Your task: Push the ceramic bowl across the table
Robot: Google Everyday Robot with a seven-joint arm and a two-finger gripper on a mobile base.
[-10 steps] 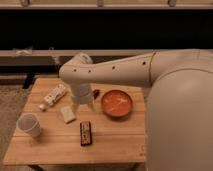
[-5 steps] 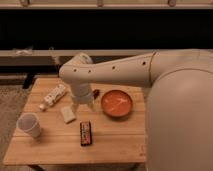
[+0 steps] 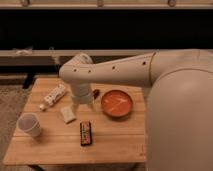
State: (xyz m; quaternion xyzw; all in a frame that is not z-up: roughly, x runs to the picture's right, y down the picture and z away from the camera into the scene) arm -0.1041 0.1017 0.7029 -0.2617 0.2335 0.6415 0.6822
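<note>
- Change: none to speak of. Bowl [image 3: 117, 103] sits at the same spot as 1 s ago, and the arm's pose looks the same too. My read: push not begun, or arm paused at approach; no progress on the task yet.
- End effector [image 3: 84, 104]: just left of bowl, well above the desk [image 3: 115, 140], under the arm's white wrist. Open or closed: part open. Contact w/ bowl rim: none; a small dark bit shows betw. wrist and bowl, unclear what it is.
- Bowl: round, shallow, orange-red, faint pale marks inside, upright, looks empty. It lies flat on the desk, nearer the far edge than the near one, w/ the robot's white body close on its right.
- Other stuff, all left of bowl: pale block [image 3: 68, 114] left of the end effector, tube [image 3: 54, 95] further left and back, dark bar [image 3: 86, 133] left and nearer the cam, cup [image 3: 29, 125] farthest left. None touch the bowl.
- Judgement: w/ end effector on the left side, a shove would send the bowl right, toward the desk edge by the robot; little room there, so risk of it going off.
</note>
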